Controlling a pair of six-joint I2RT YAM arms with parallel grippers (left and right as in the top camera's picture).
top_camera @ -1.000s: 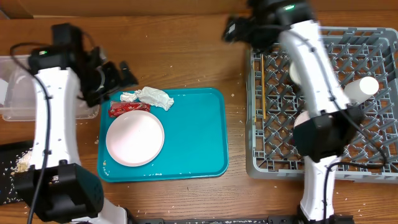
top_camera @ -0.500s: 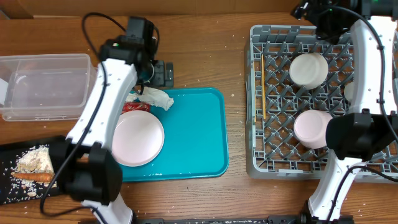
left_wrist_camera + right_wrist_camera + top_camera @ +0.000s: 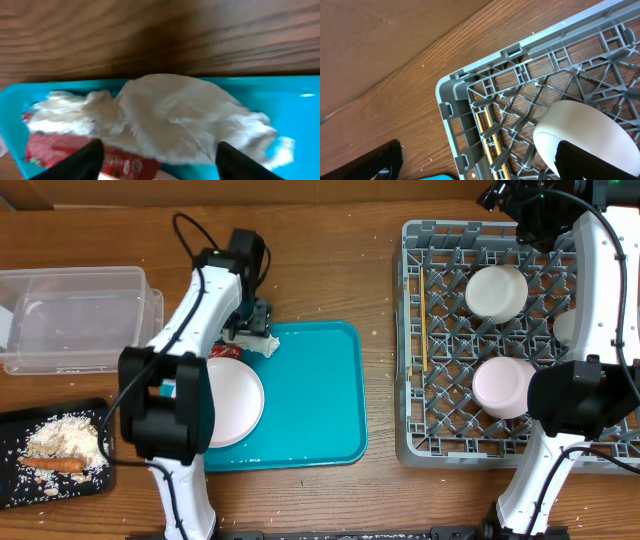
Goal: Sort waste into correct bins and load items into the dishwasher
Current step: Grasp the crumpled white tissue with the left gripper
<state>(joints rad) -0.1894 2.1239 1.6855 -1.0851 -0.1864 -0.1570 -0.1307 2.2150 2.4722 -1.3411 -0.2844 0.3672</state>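
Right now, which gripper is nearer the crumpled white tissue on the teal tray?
Left. The left gripper hangs over the crumpled white tissue; the right gripper is far off, above the grey plastic dish rack.

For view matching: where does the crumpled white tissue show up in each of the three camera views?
Overhead: the tissue lies at the upper-left corner of the teal tray.
Left wrist: the tissue is mid-frame, just ahead of the open left gripper.
Right wrist: not in it.
Shared landmark: the red wrapper beside the tissue, seen overhead and at lower left of the left wrist view.
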